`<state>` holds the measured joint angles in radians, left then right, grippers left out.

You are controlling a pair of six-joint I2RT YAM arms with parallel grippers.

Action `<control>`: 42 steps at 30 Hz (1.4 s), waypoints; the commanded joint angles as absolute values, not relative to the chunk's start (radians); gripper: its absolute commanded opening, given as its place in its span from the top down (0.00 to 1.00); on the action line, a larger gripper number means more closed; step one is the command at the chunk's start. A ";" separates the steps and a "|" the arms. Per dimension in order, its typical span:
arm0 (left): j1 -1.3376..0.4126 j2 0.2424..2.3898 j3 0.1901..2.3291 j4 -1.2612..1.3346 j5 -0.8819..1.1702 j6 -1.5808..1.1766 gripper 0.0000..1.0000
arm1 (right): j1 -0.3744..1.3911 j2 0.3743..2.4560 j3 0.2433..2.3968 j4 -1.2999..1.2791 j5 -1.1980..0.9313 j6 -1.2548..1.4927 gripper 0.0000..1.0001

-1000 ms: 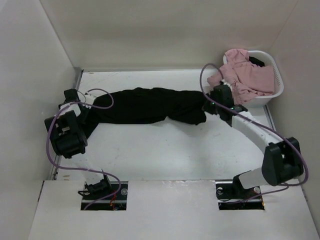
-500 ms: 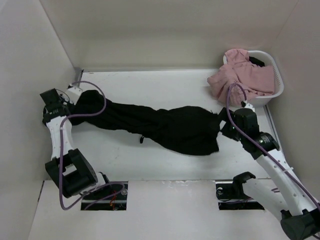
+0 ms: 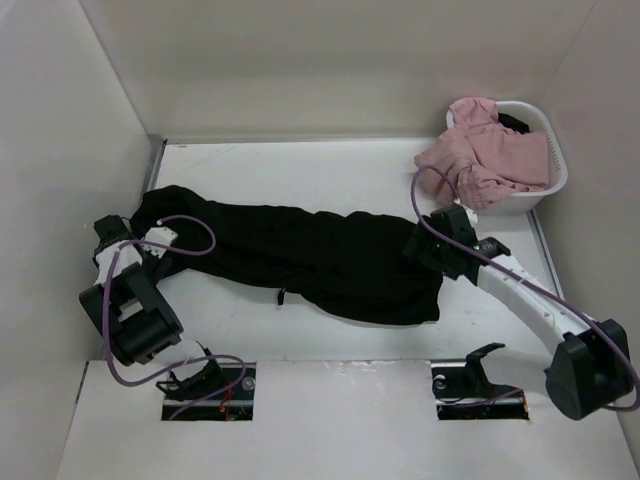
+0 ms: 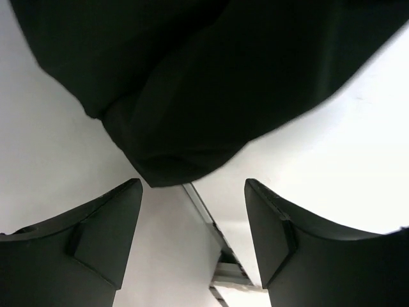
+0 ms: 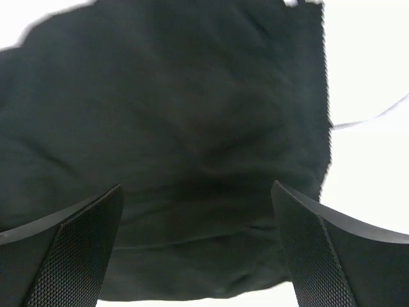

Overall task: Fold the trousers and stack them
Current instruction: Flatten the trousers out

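The black trousers lie stretched across the table from far left to centre right, the wider end on the right. My left gripper sits at their left end. In the left wrist view it is open, with the cloth's rounded edge just beyond the fingertips and nothing between them. My right gripper hovers over the trousers' right end. Its fingers stand wide open above the black fabric, not pinching it.
A white basket at the far right holds a pink garment that spills over its rim towards the right arm. A metal rail runs along the table's left edge by the wall. Side walls stand close on both sides.
Both grippers have opened and let go of the trousers, which now lie flatter and wider on the table. The left gripper has drawn nearer; the right has moved over the trousers' right end.
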<state>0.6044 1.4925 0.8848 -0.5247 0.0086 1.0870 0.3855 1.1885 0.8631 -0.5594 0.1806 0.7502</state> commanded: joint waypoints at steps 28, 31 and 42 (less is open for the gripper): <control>0.423 1.490 0.940 -0.368 -0.086 1.112 0.91 | 0.710 0.795 0.426 -0.716 0.439 1.554 0.23; 0.410 1.468 0.940 -0.368 -0.087 1.118 0.92 | 0.659 0.822 0.431 -0.680 0.466 1.531 0.21; 0.314 1.518 1.386 -0.500 -0.018 1.112 0.91 | 0.513 0.887 0.469 -0.572 0.394 1.316 1.00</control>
<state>0.3489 1.5078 1.2140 -0.4637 -0.0704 1.1152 0.5480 0.9466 0.4141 -0.5755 0.3870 1.4155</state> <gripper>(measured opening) 0.087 0.030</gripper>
